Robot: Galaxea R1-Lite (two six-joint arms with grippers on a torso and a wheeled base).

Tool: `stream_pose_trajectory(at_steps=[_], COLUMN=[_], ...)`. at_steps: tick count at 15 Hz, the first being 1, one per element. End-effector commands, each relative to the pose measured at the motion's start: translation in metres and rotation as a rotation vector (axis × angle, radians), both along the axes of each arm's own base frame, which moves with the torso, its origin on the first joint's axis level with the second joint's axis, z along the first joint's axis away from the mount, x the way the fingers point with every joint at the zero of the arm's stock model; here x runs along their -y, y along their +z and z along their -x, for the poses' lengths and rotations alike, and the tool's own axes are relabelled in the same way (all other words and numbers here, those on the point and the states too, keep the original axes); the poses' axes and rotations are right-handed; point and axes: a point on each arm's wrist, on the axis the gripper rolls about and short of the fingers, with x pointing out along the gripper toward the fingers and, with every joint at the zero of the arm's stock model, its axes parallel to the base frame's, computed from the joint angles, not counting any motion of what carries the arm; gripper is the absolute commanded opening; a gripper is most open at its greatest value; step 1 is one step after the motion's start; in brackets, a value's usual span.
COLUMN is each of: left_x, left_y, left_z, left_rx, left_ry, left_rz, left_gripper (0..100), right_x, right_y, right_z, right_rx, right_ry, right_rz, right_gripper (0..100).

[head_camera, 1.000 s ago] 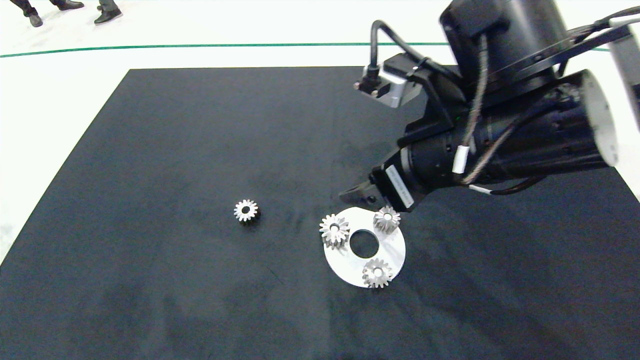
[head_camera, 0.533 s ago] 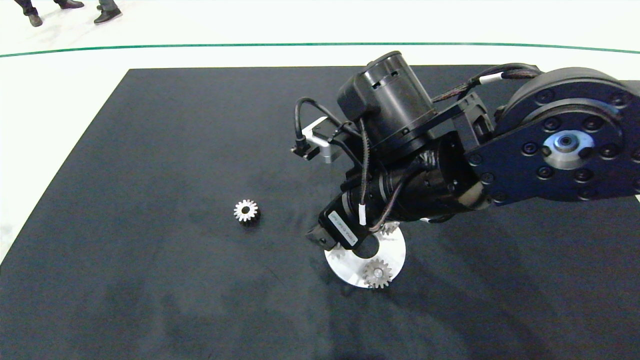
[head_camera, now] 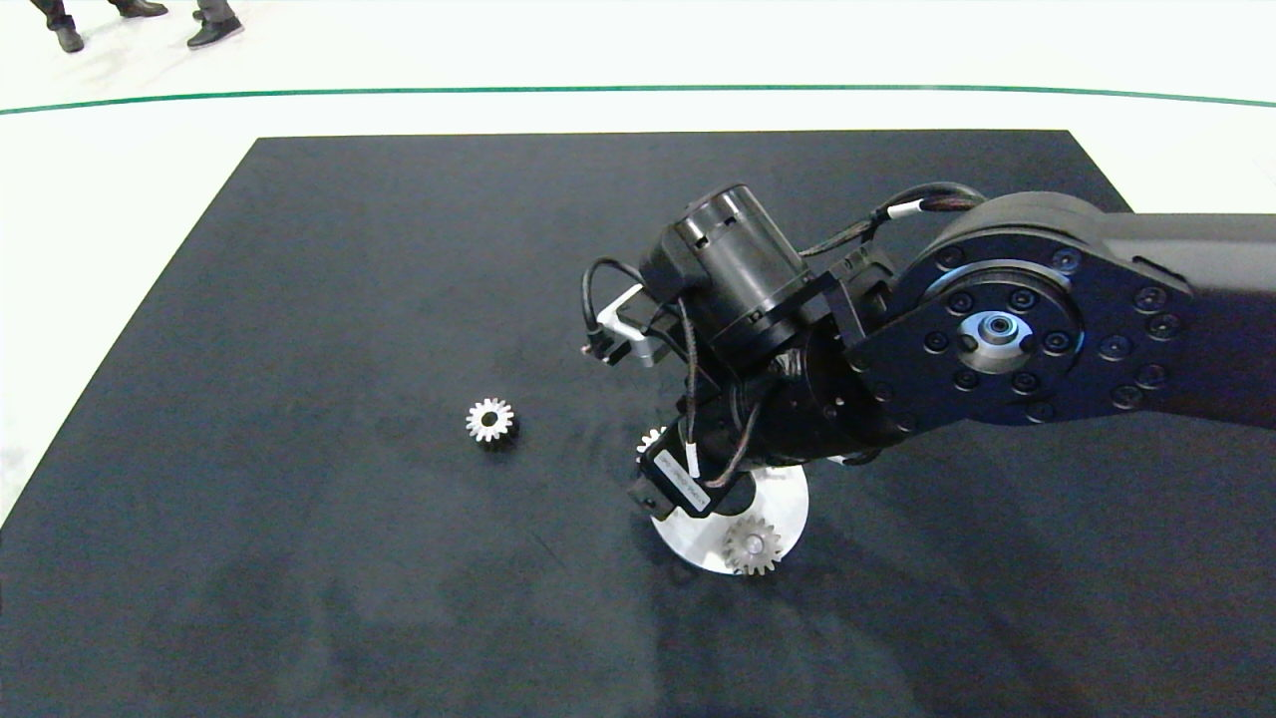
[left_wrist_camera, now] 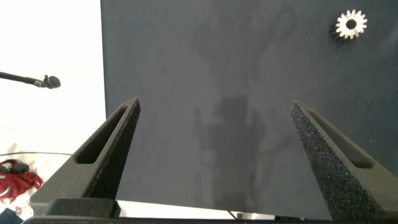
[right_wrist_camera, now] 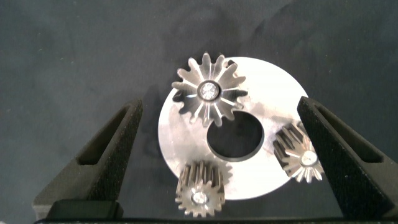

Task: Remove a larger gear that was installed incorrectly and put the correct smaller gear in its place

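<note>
The right gripper (right_wrist_camera: 217, 162) hangs low over the round silver plate (head_camera: 788, 496) near the middle of the black mat (head_camera: 349, 279), its arm reaching in from the right side of the head view and covering most of the plate's far half. In the right wrist view its two grey fingers (right_wrist_camera: 109, 155) stand wide apart with the plate and gears on it between them, one finger off the plate's rim over the mat, the other out past the opposite rim; they touch no gear. The larger gear (right_wrist_camera: 209, 91), with its long pointed teeth and a bright pin showing in its centre, sits on the plate beside the plate's centre hole (right_wrist_camera: 236, 135), its teeth reaching just over the plate's edge. Two small gears also sit on the plate: one (right_wrist_camera: 200, 188) near the rim on the side toward the gripper's base, another (right_wrist_camera: 300, 154) close to the far finger. In the head view only a few teeth of the larger gear seem to show past the wrist. The smaller gear (head_camera: 490, 420) lies alone on the mat, well apart from the plate. The left gripper (left_wrist_camera: 214, 155) is off over the mat's edge, fingers spread wide and empty. A person's shoes (head_camera: 214, 32) show beyond the table.
</note>
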Motion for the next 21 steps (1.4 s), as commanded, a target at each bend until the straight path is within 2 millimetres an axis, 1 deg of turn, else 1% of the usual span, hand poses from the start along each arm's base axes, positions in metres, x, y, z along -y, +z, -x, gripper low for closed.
stream_pose_trajectory(at_steps=[1,3,5,6,8,12,14,16,21], left_x=[0.0,0.0,0.0,0.0,0.0,0.0,0.0,0.0,0.0], left_y=[0.0,0.0,-0.001,-0.003,-0.003,-0.001,-0.001,-0.001,-0.001], left_z=[0.002,0.002,0.002,0.001,0.002,0.007,0.007,0.007,0.007], left_rx=[-0.001,0.006,0.001,-0.009,-0.006,0.013,0.011,0.013,0.012], left_ry=[-0.001,-0.001,-0.001,-0.005,-0.011,-0.011,-0.009,-0.009,-0.01], left_rz=[-0.005,-0.005,-0.005,-0.01,-0.018,-0.018,-0.018,-0.018,-0.019], left_gripper=[100,100,100,100,100,100,100,100,100], right_x=[-0.003,-0.003,-0.003,-0.005,-0.008,-0.013,-0.016,-0.018,-0.017], right_y=[-0.013,-0.014,-0.015,-0.016,-0.015,-0.022,-0.025,-0.028,-0.028], right_z=[-0.012,-0.014,-0.015,-0.017,-0.016,-0.018,-0.015,-0.016,-0.019], right_rx=[-0.018,-0.018,-0.018,-0.017,-0.012,-0.023,-0.027,-0.029,-0.025], right_ry=[-0.02,-0.022,-0.022,-0.022,-0.015,-0.008,0.004,0.004,-0.003], right_rz=[0.018,0.021,0.023,0.018,0.014,0.03,0.037,0.046,0.043], right_gripper=[100,100,97,94,91,82,77,74,64])
